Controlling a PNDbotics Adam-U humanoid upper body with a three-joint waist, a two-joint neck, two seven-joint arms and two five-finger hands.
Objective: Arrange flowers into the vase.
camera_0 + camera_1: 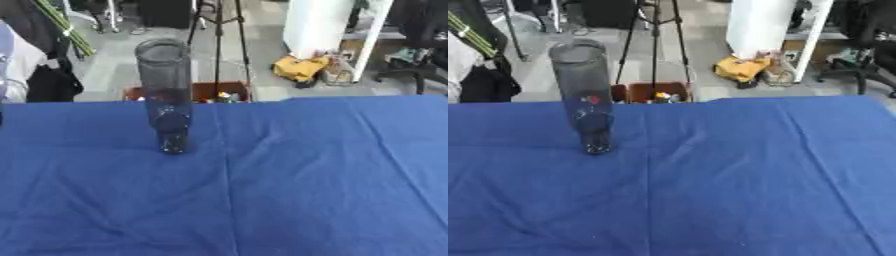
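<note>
Vase first, in the left eye view: a tall clear cylinder, dark-tinted, upright on the blue cloth, left of centre and toward the far edge. Its mouth is open and nothing stands in it. Set there it seems placed for reach — likely close enough to either arm, with bare cloth in front on which to work. No flowers lie on the cloth, and no hand shows, so whether the fingers are spread, pressed together or pinching anything is not shown. Green stems lean at the upper left, beyond the table; whether they are the flowers meant for the task I cannot tell. By my reading the arranging has not begun.

The right eye view gives the same table from slightly to the side. The vase sits further left here, its base resting on the cloth and its rim rising against the floor behind. Again neither hand is visible.

The cloth covers the whole table and lies in soft creases, one long fold running from near the vase toward the near edge — an uneven footing, so a tall narrow vase might tip if knocked. Beyond it: a grey floor, tripod legs, a red-brown crate of small things just past the table edge, a yellow bundle by a white column, and a dark chair at far right.
</note>
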